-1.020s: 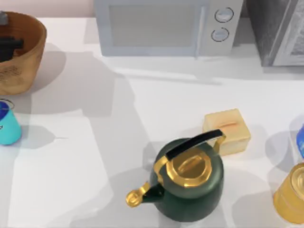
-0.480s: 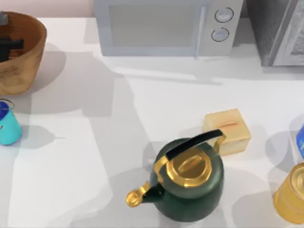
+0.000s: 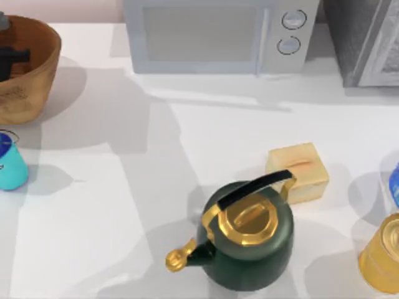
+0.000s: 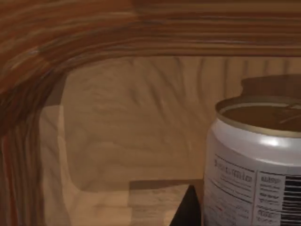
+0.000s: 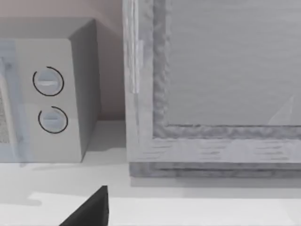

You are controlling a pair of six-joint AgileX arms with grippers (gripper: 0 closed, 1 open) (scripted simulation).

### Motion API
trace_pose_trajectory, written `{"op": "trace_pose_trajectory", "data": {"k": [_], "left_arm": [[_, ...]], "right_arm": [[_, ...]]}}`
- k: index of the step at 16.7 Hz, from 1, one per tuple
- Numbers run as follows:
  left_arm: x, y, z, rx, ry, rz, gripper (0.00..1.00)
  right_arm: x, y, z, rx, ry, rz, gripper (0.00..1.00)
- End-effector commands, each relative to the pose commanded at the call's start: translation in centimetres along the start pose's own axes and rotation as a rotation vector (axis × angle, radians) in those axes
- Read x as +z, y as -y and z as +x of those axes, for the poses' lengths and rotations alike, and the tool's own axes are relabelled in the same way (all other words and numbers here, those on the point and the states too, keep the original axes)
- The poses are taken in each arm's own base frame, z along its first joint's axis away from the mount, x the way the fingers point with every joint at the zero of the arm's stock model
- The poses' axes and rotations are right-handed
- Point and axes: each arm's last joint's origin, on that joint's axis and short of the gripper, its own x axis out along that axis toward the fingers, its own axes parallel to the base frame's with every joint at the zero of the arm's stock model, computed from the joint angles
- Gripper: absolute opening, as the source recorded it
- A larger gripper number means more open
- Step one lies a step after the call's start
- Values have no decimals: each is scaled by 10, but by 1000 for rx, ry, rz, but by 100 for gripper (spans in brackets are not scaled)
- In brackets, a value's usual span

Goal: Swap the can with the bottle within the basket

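Observation:
The brown wicker basket (image 3: 34, 75) stands at the table's far left corner. My left gripper (image 3: 11, 59) reaches down inside it. In the left wrist view the can (image 4: 256, 160), white-labelled with a gold top, stands upright against the basket's inner wall (image 4: 117, 117), close beside a dark part of the gripper. The teal bucket (image 3: 9, 163) with a blue inside stands on the table in front of the basket, at the left edge. My right gripper (image 5: 89, 212) hangs idle above the table, facing the grey appliance.
A dark green kettle (image 3: 249, 240) with gold trim stands at the front middle, with a yellow block (image 3: 298, 171) behind it. A gold canister (image 3: 383, 255) and a blue object (image 3: 394, 184) are at the right edge. The microwave (image 3: 218, 34) and a grey appliance (image 3: 368, 40) line the back.
My left gripper has shifted only slightly inside the basket. The bucket, the kettle and the other things have not moved.

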Motion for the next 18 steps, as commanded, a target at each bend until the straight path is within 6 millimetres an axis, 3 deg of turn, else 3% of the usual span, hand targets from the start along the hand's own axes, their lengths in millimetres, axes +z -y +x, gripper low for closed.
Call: {"op": "trace_pose_trajectory", "data": {"k": [4,8,11,13,15,18], "left_arm": [[-14,10,-45,18,106,2,0],[-62,31,-112,41,283,12,0],[-127,50,-161,59,471,21,0],[-180,61,-181,68,612,26,0],[-235,70,-187,74,760,30,0],[-308,79,-168,73,977,34,0]], "right_arm": [[0,0,0,0,0,0,100],[0,0,0,0,0,0,100],[0,0,0,0,0,0,100],[0,0,0,0,0,0,100],[0,0,0,0,0,0,100],[0,0,0,0,0,0,100]]}}
